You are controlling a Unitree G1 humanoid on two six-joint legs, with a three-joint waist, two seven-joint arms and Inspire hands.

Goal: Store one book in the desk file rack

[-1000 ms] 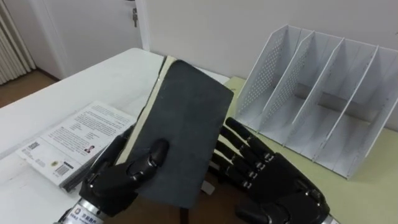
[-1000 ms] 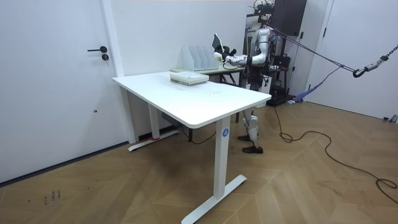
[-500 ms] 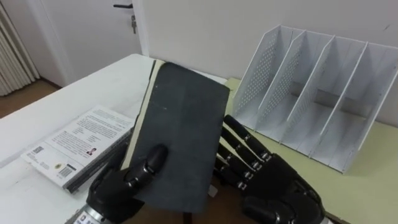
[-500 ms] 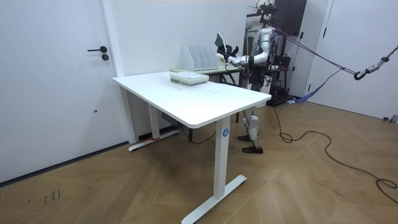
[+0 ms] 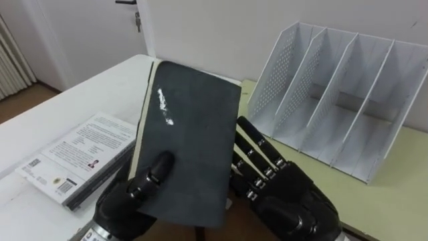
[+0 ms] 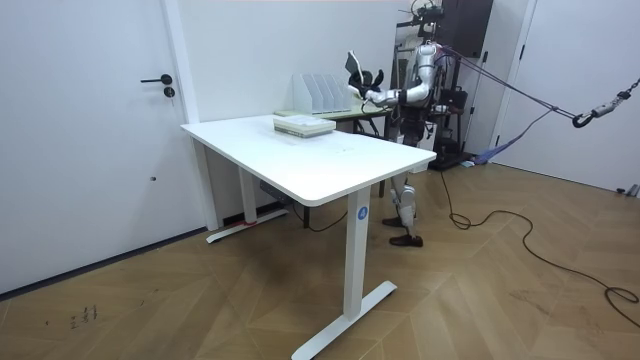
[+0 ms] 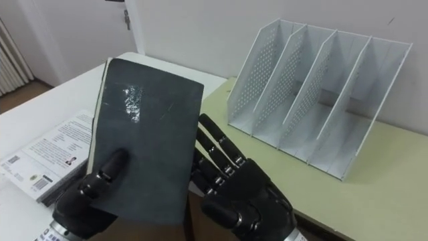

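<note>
Book (image 5: 190, 134) held long-axis upright, left hand (image 5: 126, 199) clamped round it, right hand (image 5: 287, 199) flat beside it.

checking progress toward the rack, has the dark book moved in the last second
Yes. The dark book has risen slightly and turned more upright.

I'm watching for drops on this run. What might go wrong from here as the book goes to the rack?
1. The book is pinched in the left hand, thumb on its cover, while the right hand only props its edge with straight fingers; it may slip when turned.
2. The file rack has narrow slots; an angled book could catch a divider and shove it.
</note>
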